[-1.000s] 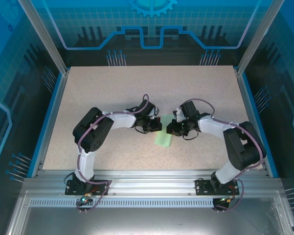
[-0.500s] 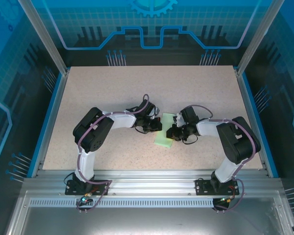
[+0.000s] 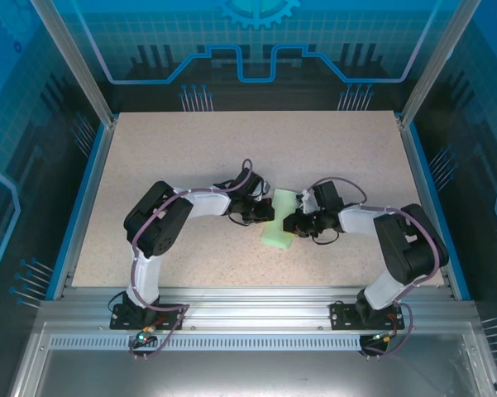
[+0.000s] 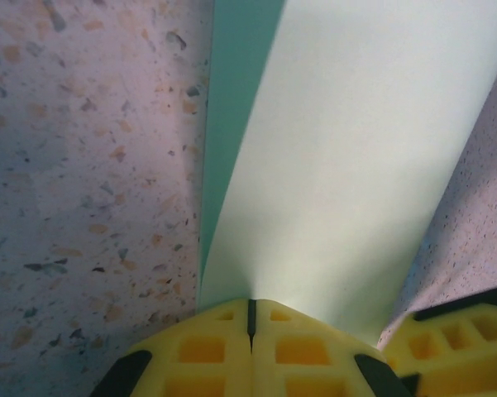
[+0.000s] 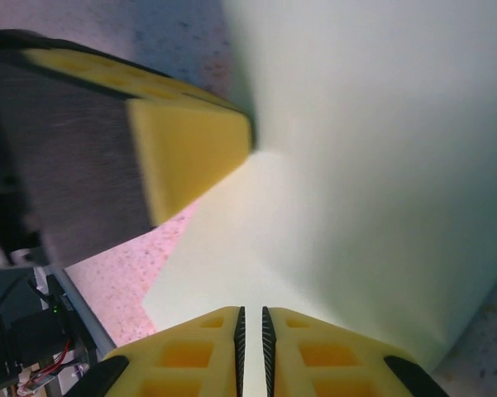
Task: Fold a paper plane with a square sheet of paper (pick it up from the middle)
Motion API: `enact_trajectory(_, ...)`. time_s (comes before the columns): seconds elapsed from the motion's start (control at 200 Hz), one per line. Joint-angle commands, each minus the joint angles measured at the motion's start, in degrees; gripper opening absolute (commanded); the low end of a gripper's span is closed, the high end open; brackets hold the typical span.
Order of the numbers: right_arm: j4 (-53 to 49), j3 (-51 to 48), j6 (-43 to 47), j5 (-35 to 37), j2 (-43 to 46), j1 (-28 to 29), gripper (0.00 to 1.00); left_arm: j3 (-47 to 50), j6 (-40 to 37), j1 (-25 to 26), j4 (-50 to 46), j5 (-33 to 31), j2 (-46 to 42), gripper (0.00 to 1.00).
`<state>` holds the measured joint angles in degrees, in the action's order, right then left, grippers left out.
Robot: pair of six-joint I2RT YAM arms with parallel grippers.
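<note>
Pale mint-green paper (image 3: pixel 276 236), folded narrow, lying slanted

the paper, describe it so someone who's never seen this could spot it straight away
On the speckled beige table, look centre, where the left gripper and right gripper meet. The folded paper sits between them: the only pale mint-green thing there.

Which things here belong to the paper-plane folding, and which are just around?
Job:
folded mint-green paper
left hand, shut on it
right hand, part open at its edge

Not the job:
speckled tabletop
aluminium rail at the near edge
</note>
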<state>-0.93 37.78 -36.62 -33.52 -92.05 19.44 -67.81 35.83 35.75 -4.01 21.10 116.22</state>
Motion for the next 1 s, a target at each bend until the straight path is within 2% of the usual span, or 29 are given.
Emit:
enact_trajectory(0.0,-2.26,-1.51,1.38,-0.98,3.16,-0.72,0.16,0.51,-1.43,0.64,-4.98,-2.21,3.42,0.0)
enact_trajectory(0.3,0.23,-3.92,0.67,-2.08,-1.02,-0.2,0.16,0.19,-1.73,0.68,-5.3,-2.21,3.36,0.0)
enact_trajectory(0.51,-5.21,-2.49,2.43,3.03,-3.84,0.24,0.15,0.14,-1.73,0.62,-5.38,-2.23,3.39,0.0)
enact_trajectory(0.69,-8.21,-1.54,2.11,4.32,0.01,1.72,0.15,-0.15,-1.94,0.63,-5.75,-2.21,3.39,0.0)
enact_trajectory(0.855,-6.67,-2.74,0.46,1.98,4.85,2.5,0.15,-0.3,-1.99,0.6,-5.89,-2.21,3.39,0.0)
enact_trajectory(0.995,-3.63,-4.89,-0.97,0.45,5.36,2.94,0.15,-0.5,-2.0,0.64,-5.89,-2.26,3.57,0.0)
